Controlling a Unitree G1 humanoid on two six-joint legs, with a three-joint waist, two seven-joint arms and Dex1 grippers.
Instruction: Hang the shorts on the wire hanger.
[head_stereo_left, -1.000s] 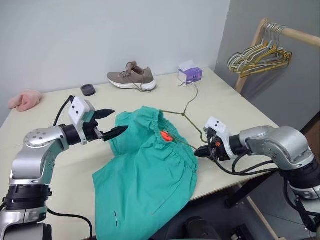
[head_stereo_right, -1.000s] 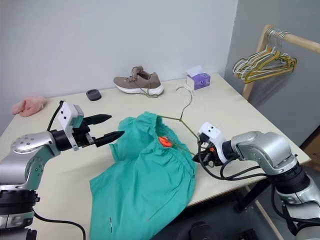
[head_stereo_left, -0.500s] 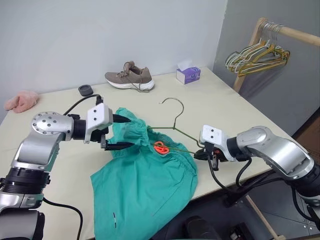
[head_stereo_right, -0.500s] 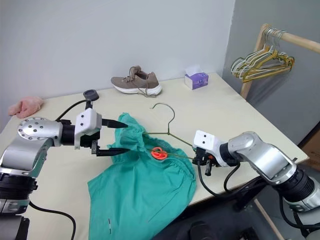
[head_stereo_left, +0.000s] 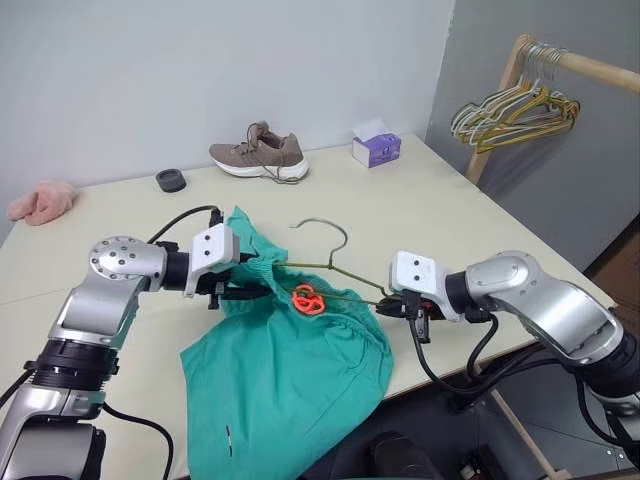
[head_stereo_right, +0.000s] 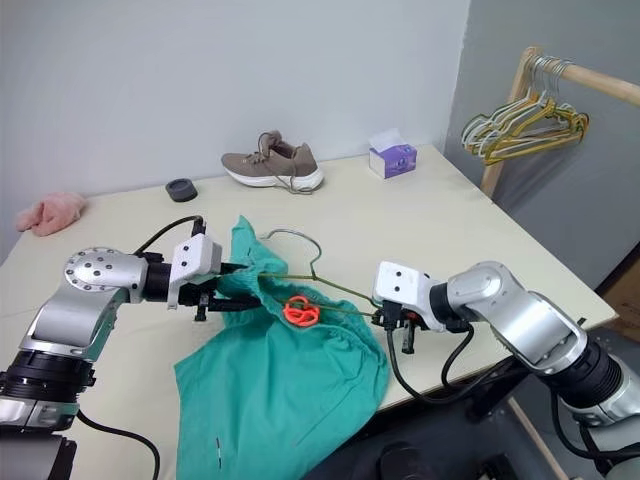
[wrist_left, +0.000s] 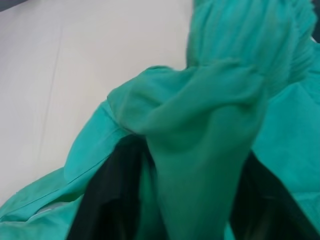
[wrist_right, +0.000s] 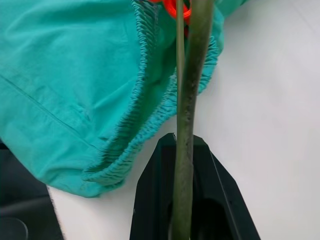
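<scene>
The teal shorts (head_stereo_left: 290, 370) lie on the table, and their lower part hangs over the front edge. An orange tag (head_stereo_left: 303, 298) shows at the gathered waistband. My left gripper (head_stereo_left: 250, 288) is closing on a raised fold of the waistband at the shorts' left side. In the left wrist view that cloth (wrist_left: 210, 115) is bunched between the black fingers (wrist_left: 107, 200). The wire hanger (head_stereo_left: 345, 243) stands tilted over the waistband with its hook up. My right gripper (head_stereo_left: 385, 307) is shut on the hanger's right corner; the wire (wrist_right: 186, 100) runs out between its fingers.
A brown shoe (head_stereo_left: 258, 155), a purple tissue box (head_stereo_left: 377, 149) and a small black round object (head_stereo_left: 171, 180) sit at the table's far side. A pink fluffy item (head_stereo_left: 40, 200) lies far left. A wooden rack with several hangers (head_stereo_left: 515, 105) stands beyond the table's right edge.
My left gripper moved right to the waistband and is closing on a fold of it. The hanger, held by the right gripper, swung left and rolled so its hook now rises over the shorts.
</scene>
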